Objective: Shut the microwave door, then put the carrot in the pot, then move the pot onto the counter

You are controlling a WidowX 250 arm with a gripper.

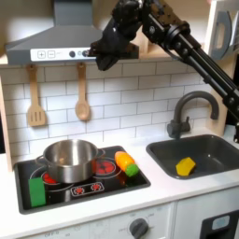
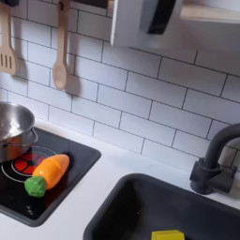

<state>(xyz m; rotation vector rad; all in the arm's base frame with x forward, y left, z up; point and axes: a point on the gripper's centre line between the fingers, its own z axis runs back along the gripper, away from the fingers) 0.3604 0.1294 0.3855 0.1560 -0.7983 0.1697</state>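
Hanging high against the tiled wall beside the range hood (image 1: 56, 42), the gripper (image 1: 105, 62) points down; whether its jaws are parted I cannot tell. Below, the carrot (image 1: 126, 164) lies on the hob's (image 1: 103, 191) right edge, just beside the pot (image 1: 67, 159), which sits on the back-left burner. Judging by looks, the carrot is light, stiff and rounded, best pinched across its orange middle. White counter (image 2: 89, 202) between hob and sink (image 1: 219, 170) offers open room
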